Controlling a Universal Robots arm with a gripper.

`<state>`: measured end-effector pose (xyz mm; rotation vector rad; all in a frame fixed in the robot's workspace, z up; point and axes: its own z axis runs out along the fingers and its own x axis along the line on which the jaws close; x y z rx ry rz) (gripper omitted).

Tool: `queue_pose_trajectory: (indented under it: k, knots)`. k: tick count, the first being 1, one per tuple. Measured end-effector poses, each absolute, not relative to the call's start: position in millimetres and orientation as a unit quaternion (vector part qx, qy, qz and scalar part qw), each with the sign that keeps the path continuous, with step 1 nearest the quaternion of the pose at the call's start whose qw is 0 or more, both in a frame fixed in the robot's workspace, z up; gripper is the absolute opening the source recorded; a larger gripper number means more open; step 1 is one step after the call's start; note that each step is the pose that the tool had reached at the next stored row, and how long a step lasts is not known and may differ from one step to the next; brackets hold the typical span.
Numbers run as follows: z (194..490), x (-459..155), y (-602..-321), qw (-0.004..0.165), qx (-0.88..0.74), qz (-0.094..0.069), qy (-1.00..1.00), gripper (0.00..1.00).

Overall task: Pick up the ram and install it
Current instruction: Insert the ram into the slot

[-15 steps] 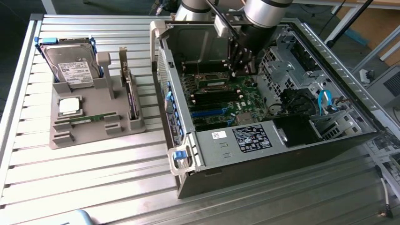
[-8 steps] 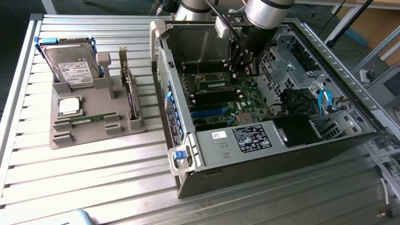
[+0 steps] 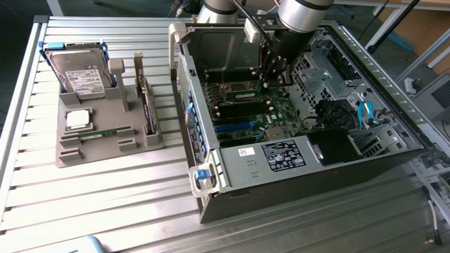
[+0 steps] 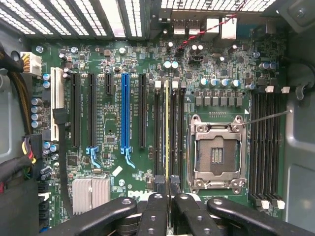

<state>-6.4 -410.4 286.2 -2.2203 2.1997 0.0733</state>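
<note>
Black fingers of my end effector [image 4: 167, 184] sit nearly closed, pinching the ram [image 4: 167, 128], seen edge-on as a thin line among the memory slots [image 4: 157, 128] beside the processor socket [image 4: 216, 152]; whether it is seated, I cannot tell.

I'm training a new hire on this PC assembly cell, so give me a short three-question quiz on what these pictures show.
1. True or false: the pincer is shut on the ram, which runs edge-on along the memory slots beside the processor socket.
2. Where does the silver processor chip lie? A in the socket; B on the grey tray; C in the pincer.
3. Short answer: what green thing lies flat on the tray beside the chip?

Key: 1 true; 2 B; 3 a second ram stick.
</note>
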Motion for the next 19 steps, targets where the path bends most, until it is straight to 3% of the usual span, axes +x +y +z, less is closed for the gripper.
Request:
queue_pose_trajectory:
  k: [19]
  knots:
    - [267.1, -6.4, -411.8, 0.008, -0.710, 0.024, 0.704, 0.12]
